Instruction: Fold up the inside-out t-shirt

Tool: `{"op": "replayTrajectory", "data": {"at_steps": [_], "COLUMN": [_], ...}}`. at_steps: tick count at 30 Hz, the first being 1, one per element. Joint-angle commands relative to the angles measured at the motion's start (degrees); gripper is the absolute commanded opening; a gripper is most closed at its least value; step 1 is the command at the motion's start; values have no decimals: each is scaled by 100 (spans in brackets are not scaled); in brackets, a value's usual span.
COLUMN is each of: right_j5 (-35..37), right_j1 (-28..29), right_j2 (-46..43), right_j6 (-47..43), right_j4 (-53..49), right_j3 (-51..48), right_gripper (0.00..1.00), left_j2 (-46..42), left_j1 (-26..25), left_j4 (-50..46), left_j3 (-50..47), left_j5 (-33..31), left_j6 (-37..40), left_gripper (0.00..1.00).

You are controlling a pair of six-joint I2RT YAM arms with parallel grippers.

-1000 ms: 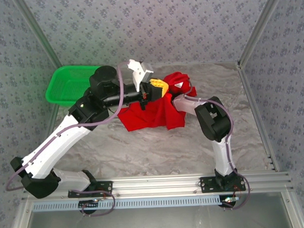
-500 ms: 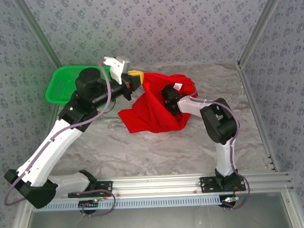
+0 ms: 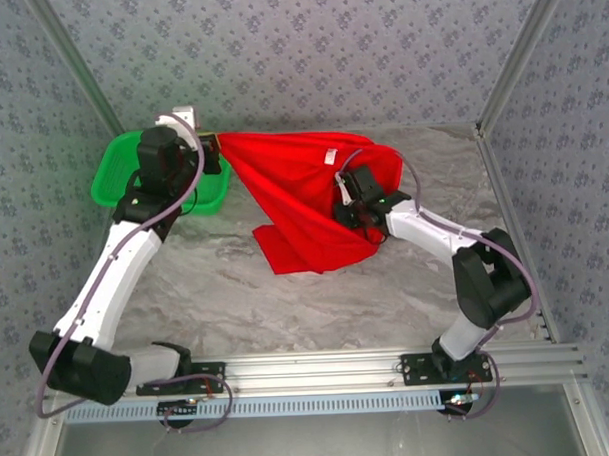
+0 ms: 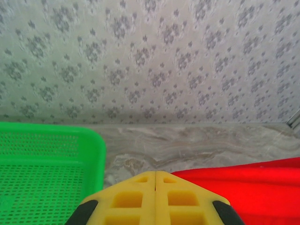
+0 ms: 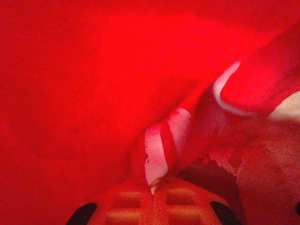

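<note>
The inside-out t-shirt (image 3: pixel 294 203) is bright red and hangs stretched between both grippers above the table. Its top edge runs taut from left to right, and its lower part droops to the marble top. A small white tag (image 3: pixel 331 155) shows near the upper edge. My left gripper (image 3: pixel 211 151) is shut on the shirt's left end, over the green basket. In the left wrist view the yellow fingers (image 4: pixel 140 199) meet, with red cloth (image 4: pixel 248 192) beside them. My right gripper (image 3: pixel 350 200) is shut on a fold of the shirt (image 5: pixel 93 93) that bears white print (image 5: pixel 157 157).
A green mesh basket (image 3: pixel 111 177) stands at the back left, under the left gripper; its rim (image 4: pixel 96 154) is close by in the left wrist view. Patterned walls enclose the marble table (image 3: pixel 288 319) on three sides, with metal posts at the back corners.
My left gripper has swung left and back to above the basket, pulling the shirt out wide. The right gripper has shifted slightly right, still inside the cloth. The bunched shirt is now spread.
</note>
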Motion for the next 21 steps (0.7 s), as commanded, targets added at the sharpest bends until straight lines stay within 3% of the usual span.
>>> {"op": "replayTrajectory", "data": {"at_steps": [1,8,15,17,21], "right_j5": [-614,-1490,-1838,-1911,-2069], "right_j1": [1,157,-77,-90,-219], "right_j2": [-215,-257,-713,-828,-1129], "right_j6": [-77,-81,46,100,24], "right_j4": [266,533,1003,1127,1261], "right_j3": [284,547,451,548,571], "right_gripper": [0,0,0,0,0], "left_j2": [476,1853,2120,2089,1626], "left_j1": [-23,-123,-123,-123,-131], "left_j4": [181,-303,22,133,351], "left_j3": [-169,167,-126,-269,-702], "left_j5": [74,-72,544,952,1194], "left_j6": [-70,-133,-342,-422,-717], "left_gripper": [0,0,0,8,38]}}
